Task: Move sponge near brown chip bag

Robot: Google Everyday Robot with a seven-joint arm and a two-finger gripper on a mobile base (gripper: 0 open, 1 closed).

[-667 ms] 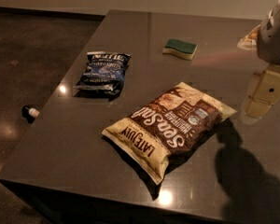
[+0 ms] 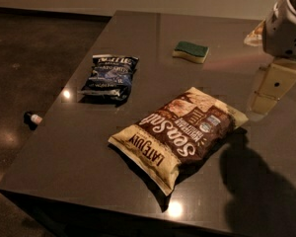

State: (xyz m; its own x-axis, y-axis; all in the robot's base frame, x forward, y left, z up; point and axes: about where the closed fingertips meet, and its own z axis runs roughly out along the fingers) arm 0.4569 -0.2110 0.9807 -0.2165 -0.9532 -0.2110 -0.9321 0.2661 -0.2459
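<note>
The gripper (image 2: 267, 98) hangs at the right edge of the view, a pale cream piece pointing down beneath the arm's white housing (image 2: 286, 29), above the right side of the worktop (image 2: 84, 147); whether it is spread or closed I cannot tell. It holds nothing and touches nothing. Just beside its lower end, to the left, lies the upper right corner of the brown chip bag (image 2: 180, 132), a large brown and cream bag lying flat and slanted across the middle of the worktop, its white "Sea Salt" lettering upside down to the camera. A dark shadow (image 2: 259, 186) spreads over the worktop below the gripper. The sponge (image 2: 191, 51), green side up on its pale yellow base, rests farther back, well apart from the brown chip bag and from the gripper. To the left sits a smaller dark blue chip bag (image 2: 109, 77), near the worktop's left edge. Down on the dark floor (image 2: 19, 58) beyond that edge lies a small object (image 2: 33, 118) too small to identify.
</note>
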